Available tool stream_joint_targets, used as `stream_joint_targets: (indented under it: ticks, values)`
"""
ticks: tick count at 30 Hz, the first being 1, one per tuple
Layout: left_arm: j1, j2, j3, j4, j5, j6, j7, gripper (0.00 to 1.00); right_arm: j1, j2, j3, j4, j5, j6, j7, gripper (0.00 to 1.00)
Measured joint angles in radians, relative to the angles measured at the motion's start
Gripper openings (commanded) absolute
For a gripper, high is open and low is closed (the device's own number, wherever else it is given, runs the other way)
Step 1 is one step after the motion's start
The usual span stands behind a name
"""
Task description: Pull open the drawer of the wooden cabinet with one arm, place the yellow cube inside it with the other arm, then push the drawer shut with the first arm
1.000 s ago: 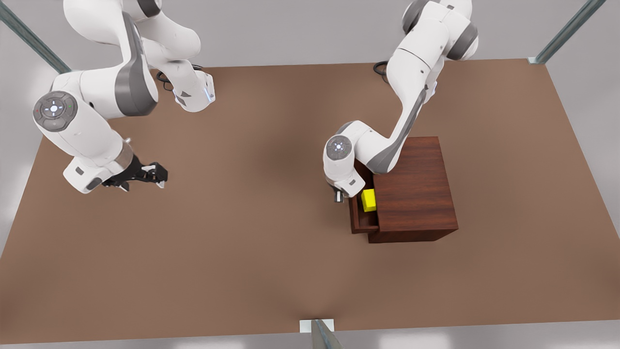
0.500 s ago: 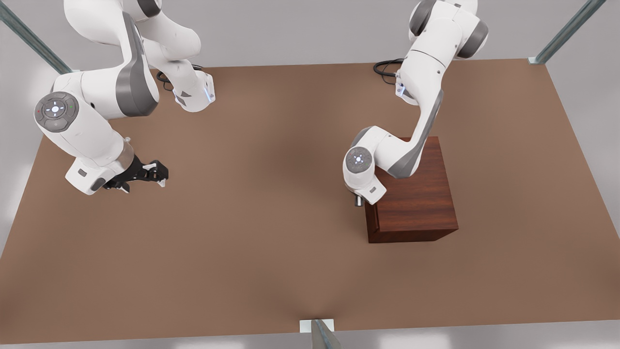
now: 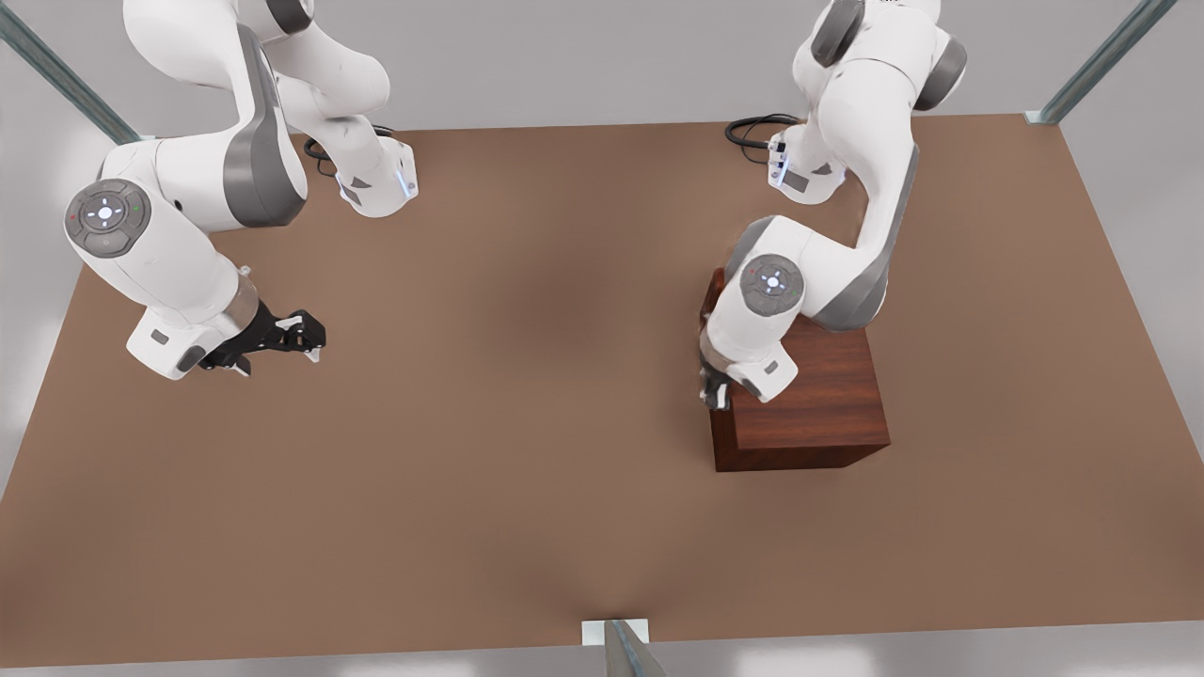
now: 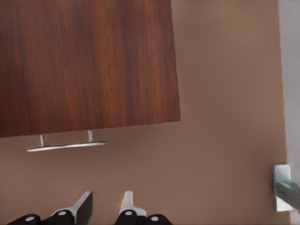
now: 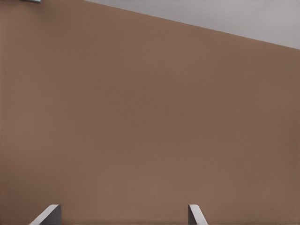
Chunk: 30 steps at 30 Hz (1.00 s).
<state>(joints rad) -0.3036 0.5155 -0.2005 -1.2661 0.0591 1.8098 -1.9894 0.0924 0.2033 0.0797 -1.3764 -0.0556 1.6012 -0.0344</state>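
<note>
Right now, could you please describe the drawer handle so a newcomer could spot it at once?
Find the boxy dark reddish-brown wooden cabinet on the brown table. The slim silver bar handle stands off its front on two short posts, just ahead of the left gripper. It is the cabinet's sole shiny metal part.

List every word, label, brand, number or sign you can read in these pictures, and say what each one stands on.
None: no readable text anywhere.
The wooden cabinet, its silver handle and the table are plain.
The round caps on the arm joints carry small light marks, not letters.
The left gripper and right gripper bear no label.
</note>
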Motion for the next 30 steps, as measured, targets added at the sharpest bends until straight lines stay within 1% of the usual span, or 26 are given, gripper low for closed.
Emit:
stream_joint_targets:
  ticks: [2, 4, 7, 9, 11, 21, 30]
  values:
    - [0.106, -0.029, 0.001, 0.019, -0.008, -0.04, 0.117, 1.0, 0.0, 0.005, 0.0, 0.002, 0.001, 0.001, -0.002, 1.0]
    - [0.182, -0.076, 0.0, 0.032, -0.015, -0.092, 0.267, 1.0, -0.002, 0.007, 0.0, 0.001, 0.001, 0.001, -0.004, 1.0]
    - [0.244, -0.167, 0.011, 0.059, -0.025, -0.186, 0.516, 1.0, -0.002, 0.008, 0.0, 0.001, 0.002, 0.002, -0.007, 1.0]
    - [0.225, -0.225, 0.062, 0.056, -0.029, -0.239, 0.671, 1.0, -0.002, 0.008, -0.002, 0.002, 0.002, 0.002, -0.008, 1.0]
    - [0.212, -0.251, 0.08, 0.046, -0.032, -0.276, 0.81, 1.0, -0.003, 0.009, -0.004, 0.003, 0.003, 0.002, -0.009, 1.0]
    - [0.198, -0.246, 0.078, 0.052, -0.031, -0.359, 1.324, 1.0, -0.002, 0.011, 0.0, 0.003, 0.002, 0.003, -0.014, 1.0]
    - [0.191, -0.246, 0.079, 0.052, -0.032, -0.374, 1.603, 1.0, -0.004, 0.011, 0.0, 0.003, 0.003, 0.004, -0.017, 1.0]
